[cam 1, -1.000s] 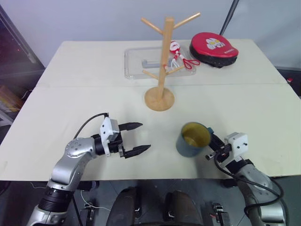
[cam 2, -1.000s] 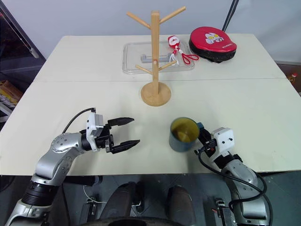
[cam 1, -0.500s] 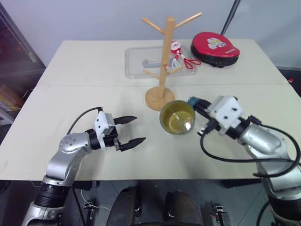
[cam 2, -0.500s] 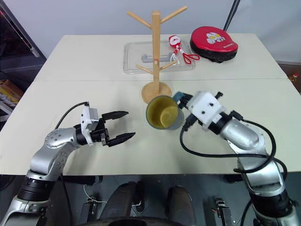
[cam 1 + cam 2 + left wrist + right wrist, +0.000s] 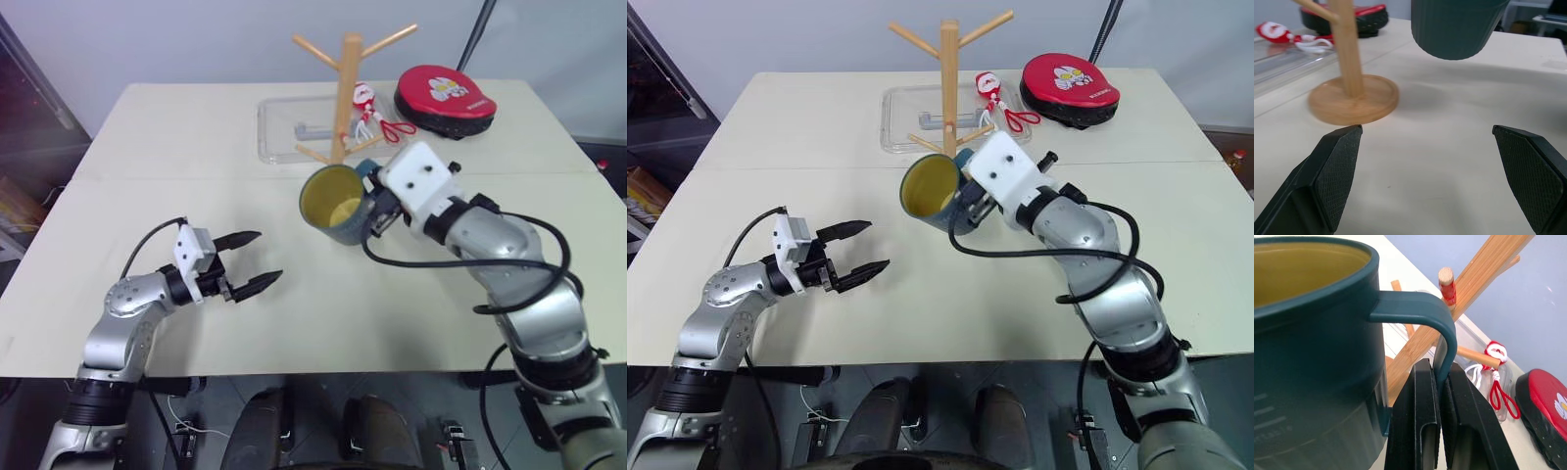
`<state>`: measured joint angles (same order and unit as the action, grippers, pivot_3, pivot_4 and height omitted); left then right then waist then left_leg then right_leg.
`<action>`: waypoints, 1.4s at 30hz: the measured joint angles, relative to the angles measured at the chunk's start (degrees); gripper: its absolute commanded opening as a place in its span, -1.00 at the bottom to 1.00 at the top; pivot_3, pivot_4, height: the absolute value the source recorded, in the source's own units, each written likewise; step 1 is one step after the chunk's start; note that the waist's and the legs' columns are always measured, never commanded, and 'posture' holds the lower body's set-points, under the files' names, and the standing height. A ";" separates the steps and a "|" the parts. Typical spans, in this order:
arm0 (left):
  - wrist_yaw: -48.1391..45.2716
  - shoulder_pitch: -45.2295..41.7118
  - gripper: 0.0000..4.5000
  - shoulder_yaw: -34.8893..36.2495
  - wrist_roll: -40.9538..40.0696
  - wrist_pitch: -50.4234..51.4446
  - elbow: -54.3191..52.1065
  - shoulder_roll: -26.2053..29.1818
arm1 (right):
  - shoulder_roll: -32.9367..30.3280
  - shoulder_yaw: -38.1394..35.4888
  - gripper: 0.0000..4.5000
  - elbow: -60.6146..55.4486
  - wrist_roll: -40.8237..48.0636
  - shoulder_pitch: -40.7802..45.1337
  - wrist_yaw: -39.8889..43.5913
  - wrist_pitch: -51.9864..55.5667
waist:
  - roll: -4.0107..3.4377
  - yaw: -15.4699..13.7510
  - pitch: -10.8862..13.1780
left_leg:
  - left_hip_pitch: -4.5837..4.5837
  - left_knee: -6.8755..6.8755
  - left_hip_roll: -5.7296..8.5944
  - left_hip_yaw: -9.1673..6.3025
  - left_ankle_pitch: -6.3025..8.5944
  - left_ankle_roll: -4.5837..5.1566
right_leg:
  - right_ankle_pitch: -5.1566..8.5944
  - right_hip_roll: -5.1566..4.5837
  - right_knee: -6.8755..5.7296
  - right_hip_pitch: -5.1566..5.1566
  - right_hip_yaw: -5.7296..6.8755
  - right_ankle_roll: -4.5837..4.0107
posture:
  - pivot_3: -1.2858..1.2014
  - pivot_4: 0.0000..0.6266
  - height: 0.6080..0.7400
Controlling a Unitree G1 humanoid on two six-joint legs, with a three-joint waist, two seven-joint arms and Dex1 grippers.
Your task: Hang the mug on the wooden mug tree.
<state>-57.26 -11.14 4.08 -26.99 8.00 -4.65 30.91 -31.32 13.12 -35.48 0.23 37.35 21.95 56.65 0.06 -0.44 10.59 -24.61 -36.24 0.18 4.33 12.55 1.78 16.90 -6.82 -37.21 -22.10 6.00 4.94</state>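
The dark teal mug (image 5: 333, 203) with a yellow inside hangs in the air, tipped with its mouth toward the left. It sits just in front of the wooden mug tree (image 5: 342, 88) and covers the tree's base. My right gripper (image 5: 1441, 382) is shut on the mug's loop handle (image 5: 1420, 313), and a peg tip (image 5: 1446, 281) shows just behind the handle. My left gripper (image 5: 266, 257) stands open and empty over the table at the left, its fingers (image 5: 1337, 171) wide apart. The left wrist view shows the tree's round base (image 5: 1354, 98) with the mug (image 5: 1457, 27) above it.
A clear tray (image 5: 279, 132) lies behind the tree. A small Santa figure with red cord loops rests at its right end. Farther right at the back sits a red round pad (image 5: 446, 101). The table's front edge runs just below my left arm.
My right arm lifted the mug off the table near the front edge and carried it up and left to the tree, tipping it sideways. My left gripper drifted left.
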 measured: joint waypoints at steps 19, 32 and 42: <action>3.22 -4.36 1.00 1.97 -4.61 4.54 -4.44 -0.06 | 7.56 2.27 -0.98 10.84 -1.30 13.65 -3.25 9.41 | 0.00 1.26 0.00 | -0.08 0.00 0.00 0.08 -0.04 -0.03 | -0.03 0.06 -0.15 -0.13 0.04 0.02 | 0.03 -0.52 0.99; 5.00 -7.04 1.00 2.45 -7.48 8.70 -8.23 0.31 | 10.17 2.64 -0.98 16.79 -1.75 15.49 -3.81 8.35 | 0.00 1.35 0.00 | -0.08 0.00 0.00 0.12 -0.10 -0.13 | -0.03 0.09 -0.18 -0.17 0.03 0.02 | 0.03 -0.52 0.99; 5.48 -7.04 1.00 2.45 -7.50 9.11 -9.53 0.30 | 11.34 3.48 -0.31 20.82 -2.49 16.03 -4.15 5.27 | 0.00 1.34 0.00 | -0.08 0.01 0.00 0.13 -0.12 -0.16 | -0.03 0.09 -0.18 -0.17 0.03 0.03 | 0.03 -0.52 0.99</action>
<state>-51.78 -18.19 6.53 -34.49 17.11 -14.18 31.22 -19.97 16.60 -14.66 -2.26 53.38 17.81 61.92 0.06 0.90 10.59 -24.69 -36.23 0.19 4.46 12.43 1.62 16.87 -6.73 -37.39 -22.27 6.03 4.96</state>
